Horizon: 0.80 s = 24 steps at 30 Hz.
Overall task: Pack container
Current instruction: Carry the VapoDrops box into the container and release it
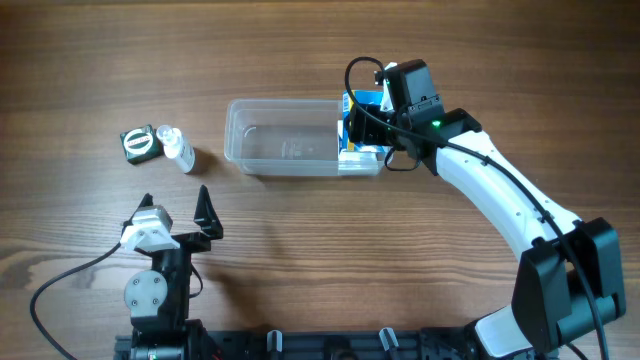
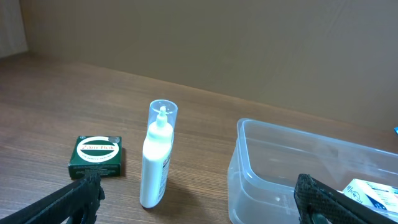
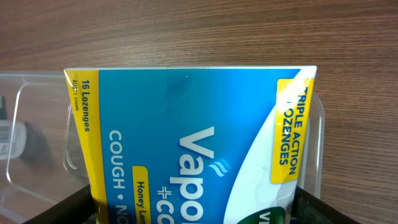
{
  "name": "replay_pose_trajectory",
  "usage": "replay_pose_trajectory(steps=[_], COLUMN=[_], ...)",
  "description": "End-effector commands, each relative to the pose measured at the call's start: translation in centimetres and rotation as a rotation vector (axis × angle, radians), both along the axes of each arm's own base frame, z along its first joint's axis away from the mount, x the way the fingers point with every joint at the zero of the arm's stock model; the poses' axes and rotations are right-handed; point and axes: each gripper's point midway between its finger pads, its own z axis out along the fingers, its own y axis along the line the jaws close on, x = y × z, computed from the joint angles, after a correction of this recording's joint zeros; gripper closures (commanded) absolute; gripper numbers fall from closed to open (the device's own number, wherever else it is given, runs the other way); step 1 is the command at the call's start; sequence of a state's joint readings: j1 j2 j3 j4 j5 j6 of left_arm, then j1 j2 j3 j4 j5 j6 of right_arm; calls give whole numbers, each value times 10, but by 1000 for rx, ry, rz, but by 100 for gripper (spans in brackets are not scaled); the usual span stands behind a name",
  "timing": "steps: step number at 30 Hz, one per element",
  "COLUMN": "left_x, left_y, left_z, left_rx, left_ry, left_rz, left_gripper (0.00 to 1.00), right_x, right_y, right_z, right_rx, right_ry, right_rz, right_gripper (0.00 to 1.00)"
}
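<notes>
The clear container [image 1: 236,150] lies at mid-table, its long side left to right. A blue-and-yellow lozenge carton [image 1: 362,152] is held above its right end. My right gripper [image 1: 366,126] is over that end, and its fingers press both sides of the carton [image 3: 186,149]. In the right wrist view the carton fills the space between the fingers [image 3: 308,208], with the container rim [image 3: 321,143] beside it. My left gripper [image 1: 176,205] sits near the front left, wide open and holding nothing. In its wrist view the container wall [image 2: 261,180] is on the right.
A small green box [image 1: 139,143] [image 2: 96,155] and a white bottle with a clear cap [image 1: 178,148] [image 2: 155,162] lie on the table left of the container. The left part of the container holds nothing. A black cable trails at the front left.
</notes>
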<state>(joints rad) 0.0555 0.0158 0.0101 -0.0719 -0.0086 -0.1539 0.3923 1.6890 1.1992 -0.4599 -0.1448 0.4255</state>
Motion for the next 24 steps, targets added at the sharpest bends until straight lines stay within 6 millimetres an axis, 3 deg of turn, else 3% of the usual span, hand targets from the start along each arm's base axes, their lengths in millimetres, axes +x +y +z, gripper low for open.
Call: replay_pose_trajectory(steps=[1, 8, 15, 24], left_x=[0, 0, 0, 0], left_y=[0, 0, 0, 0], left_z=[-2, -2, -2, -2], left_rx=[18, 18, 18, 18], left_ry=[5, 5, 5, 5], left_rz=[-2, -2, -3, -3], left_gripper=[0, 0, 0, 0], right_x=[-3, -4, -5, 0], right_y=[6, 5, 5, 9], right_z=[1, 7, 7, 20], right_rx=[19, 21, 14, 27], right_ry=[8, -3, -7, -44], right_rz=[27, 26, 39, 56], right_gripper=[20, 20, 10, 15])
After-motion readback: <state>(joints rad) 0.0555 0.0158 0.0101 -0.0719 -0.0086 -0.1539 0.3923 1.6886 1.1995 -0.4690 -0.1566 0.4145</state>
